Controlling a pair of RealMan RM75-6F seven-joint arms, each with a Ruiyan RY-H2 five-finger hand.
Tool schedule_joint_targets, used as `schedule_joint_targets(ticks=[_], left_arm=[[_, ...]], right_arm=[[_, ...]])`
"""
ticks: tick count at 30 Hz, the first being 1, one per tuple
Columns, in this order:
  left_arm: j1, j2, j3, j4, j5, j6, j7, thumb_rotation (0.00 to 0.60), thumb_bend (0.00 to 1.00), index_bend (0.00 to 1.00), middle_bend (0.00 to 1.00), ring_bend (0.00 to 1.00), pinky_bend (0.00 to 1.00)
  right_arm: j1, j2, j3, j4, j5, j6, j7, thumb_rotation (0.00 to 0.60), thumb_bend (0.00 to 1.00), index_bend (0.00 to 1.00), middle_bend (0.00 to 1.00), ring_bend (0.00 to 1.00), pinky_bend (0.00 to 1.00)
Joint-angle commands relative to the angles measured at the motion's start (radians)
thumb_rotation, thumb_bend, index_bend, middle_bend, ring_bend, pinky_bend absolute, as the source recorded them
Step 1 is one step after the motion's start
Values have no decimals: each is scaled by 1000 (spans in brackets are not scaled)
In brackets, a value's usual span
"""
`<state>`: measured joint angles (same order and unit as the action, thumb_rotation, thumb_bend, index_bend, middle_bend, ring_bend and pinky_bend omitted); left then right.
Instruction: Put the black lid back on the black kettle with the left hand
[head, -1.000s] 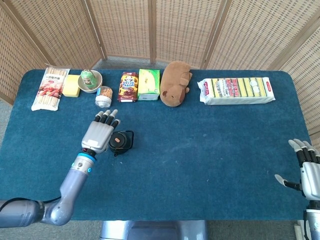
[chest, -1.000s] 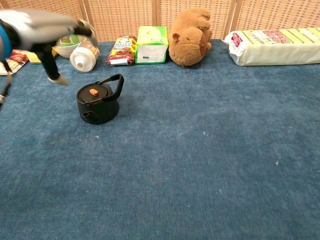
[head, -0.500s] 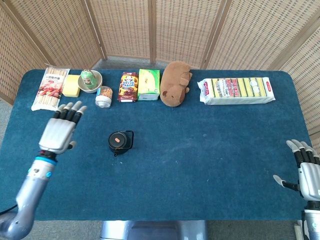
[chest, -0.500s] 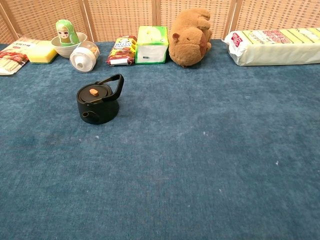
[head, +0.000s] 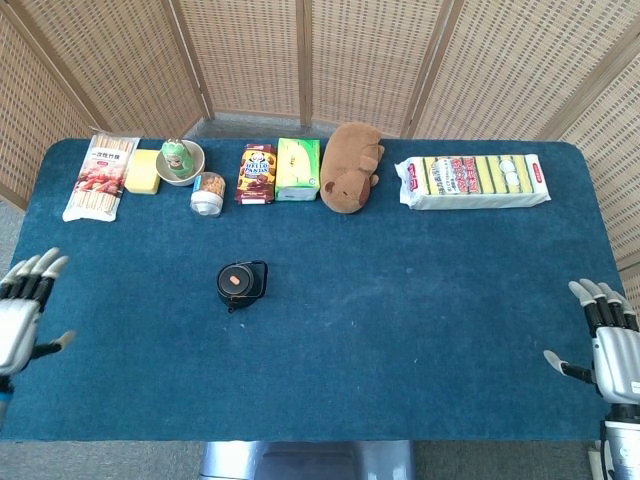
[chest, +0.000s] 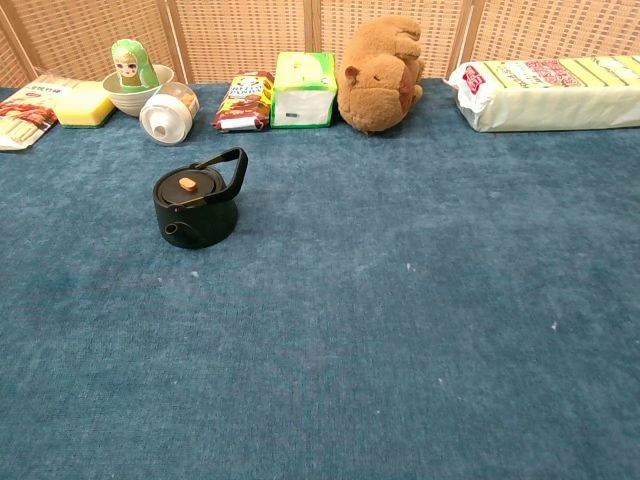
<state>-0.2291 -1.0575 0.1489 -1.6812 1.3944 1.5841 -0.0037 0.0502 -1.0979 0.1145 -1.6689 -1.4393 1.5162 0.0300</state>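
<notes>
The lid (chest: 188, 186) with its orange knob already sits on the kettle (chest: 195, 208), which stands near the jar (chest: 165, 113), so the task looks finished; the left hand (head: 20, 312) and the right hand (head: 612, 345) are far from the kettle, fingers spread and empty.

The left hand (head: 22, 310) has withdrawn from the kettle (head: 237, 283) to the table's edge.
</notes>
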Motion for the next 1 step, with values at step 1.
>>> schedule_joint_targets(ticks=[1], left_arm=[[49, -21, 21, 28, 29, 37, 7, 600, 83, 0, 0, 0, 43]], right_arm=[[-1, 2, 1, 0, 0, 2, 3, 600, 125, 103, 86, 67, 0]])
